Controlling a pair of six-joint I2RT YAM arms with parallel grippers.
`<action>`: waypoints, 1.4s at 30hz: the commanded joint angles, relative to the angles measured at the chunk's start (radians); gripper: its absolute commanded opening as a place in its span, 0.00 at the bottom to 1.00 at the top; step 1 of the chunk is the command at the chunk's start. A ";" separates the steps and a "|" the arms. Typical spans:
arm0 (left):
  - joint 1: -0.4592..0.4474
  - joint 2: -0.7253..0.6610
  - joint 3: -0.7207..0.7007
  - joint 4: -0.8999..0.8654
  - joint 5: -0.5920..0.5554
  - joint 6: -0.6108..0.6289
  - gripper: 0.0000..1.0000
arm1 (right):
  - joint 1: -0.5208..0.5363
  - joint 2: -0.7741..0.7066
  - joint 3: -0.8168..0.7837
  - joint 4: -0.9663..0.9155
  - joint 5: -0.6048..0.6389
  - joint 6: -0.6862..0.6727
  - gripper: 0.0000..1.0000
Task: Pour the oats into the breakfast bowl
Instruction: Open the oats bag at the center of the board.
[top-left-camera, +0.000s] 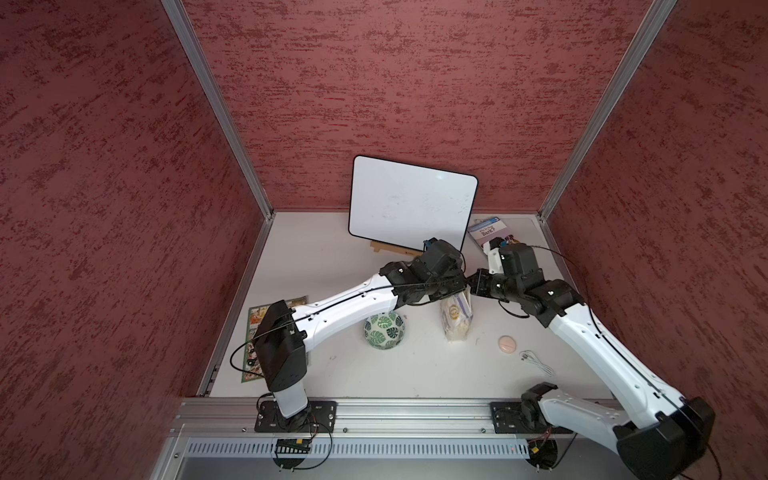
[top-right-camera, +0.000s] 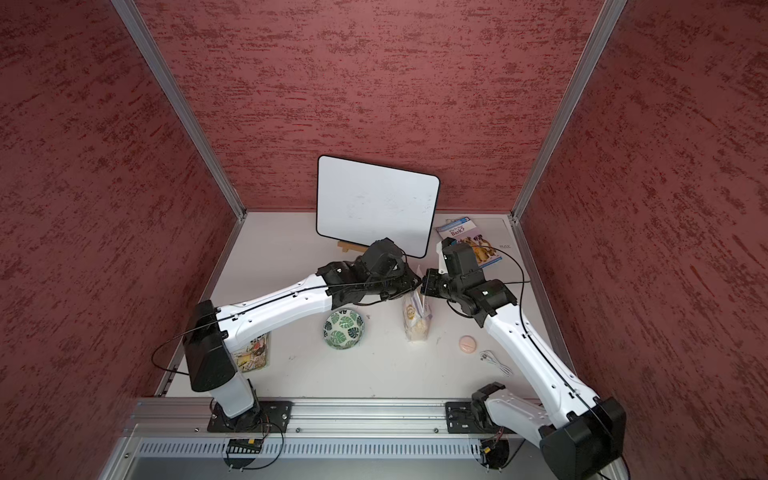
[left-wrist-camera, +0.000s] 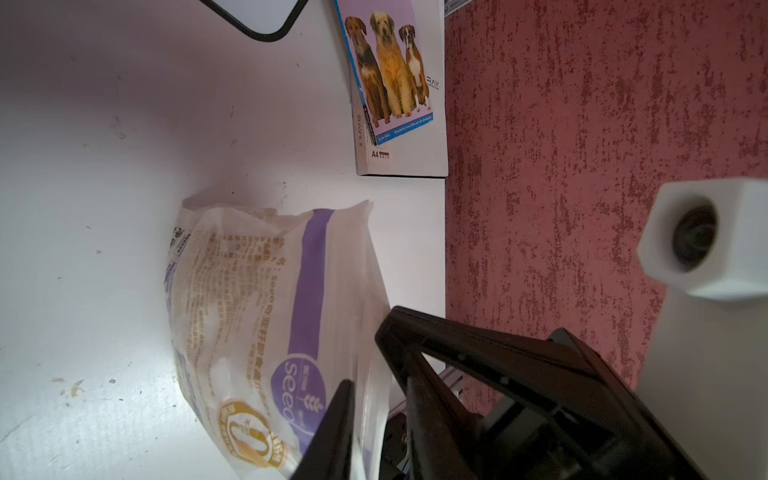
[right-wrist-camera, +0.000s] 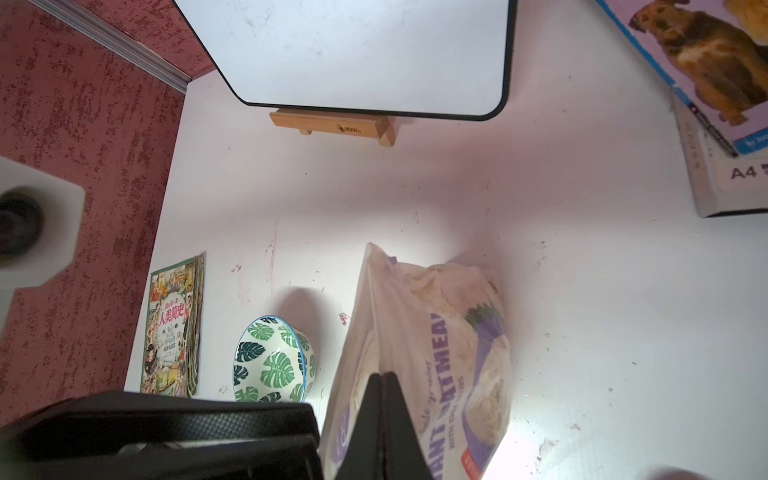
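1. The oats pouch (top-left-camera: 456, 318) stands upright mid-table, and its top reaches up to where my two wrists meet.
2. My left gripper (top-left-camera: 462, 292) and right gripper (top-left-camera: 472, 286) close in on the pouch's top edge from opposite sides. The black wrist housings hide the fingers, so I can't judge either grip from here.
3. The breakfast bowl (top-left-camera: 384, 331) sits upright near the pouch, apart from it, partly under my left forearm.
4. A pink disc (top-left-camera: 507, 344) and a white cable (top-left-camera: 536, 362) lie on the pouch's other side.
5. A whiteboard (top-left-camera: 411, 203) leans at the back.
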 joint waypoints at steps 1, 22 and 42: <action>0.007 0.005 0.036 -0.012 0.004 0.029 0.35 | -0.004 -0.035 0.021 0.059 -0.023 0.003 0.00; -0.006 0.089 0.157 -0.215 -0.054 0.144 0.37 | -0.004 -0.037 0.026 0.075 0.006 0.019 0.00; -0.010 0.208 0.275 -0.320 -0.091 0.277 0.24 | -0.005 -0.079 -0.033 0.143 0.053 0.061 0.00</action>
